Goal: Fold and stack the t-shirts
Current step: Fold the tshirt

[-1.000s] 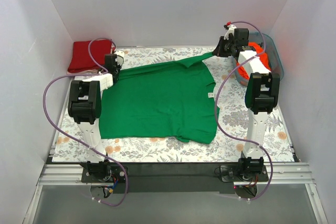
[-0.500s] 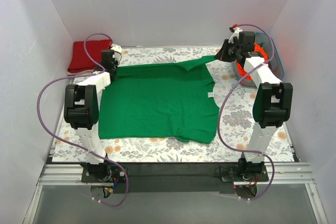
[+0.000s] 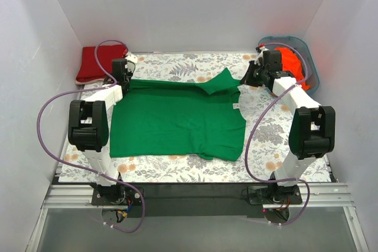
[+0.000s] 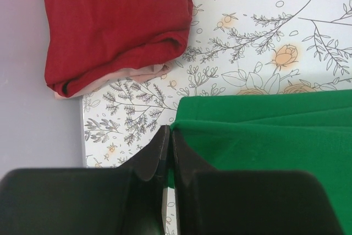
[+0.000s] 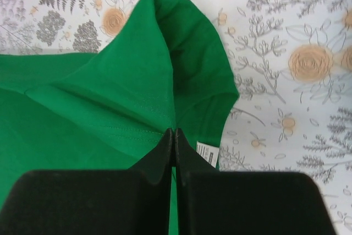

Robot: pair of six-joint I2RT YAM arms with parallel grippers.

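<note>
On the flower-patterned table point(image 3: 277, 140), the green t-shirt point(image 3: 177, 122) lies spread out in the middle and covers most of the surface. At its far right corner a flap of the cloth is turned over onto the body. In the far left corner of the table the dark red t-shirt point(image 3: 97, 63) rests folded, near the green one but not touching it. At the far right the orange t-shirt point(image 3: 292, 60) sits crumpled inside the blue-grey tub point(image 3: 311, 75).

The left gripper point(image 4: 169, 136) is pressed fully together on the far left corner of the green t-shirt. The right gripper point(image 5: 174, 136) is pressed together in the same way on a raised ridge of the green cloth, just beside the small white label point(image 5: 206, 154).

I judge that the step in hand is the first fold of the green t-shirt. The next move calls for both arms to let go of the pinched cloth, so that the right one can take a fresh grip.
</note>
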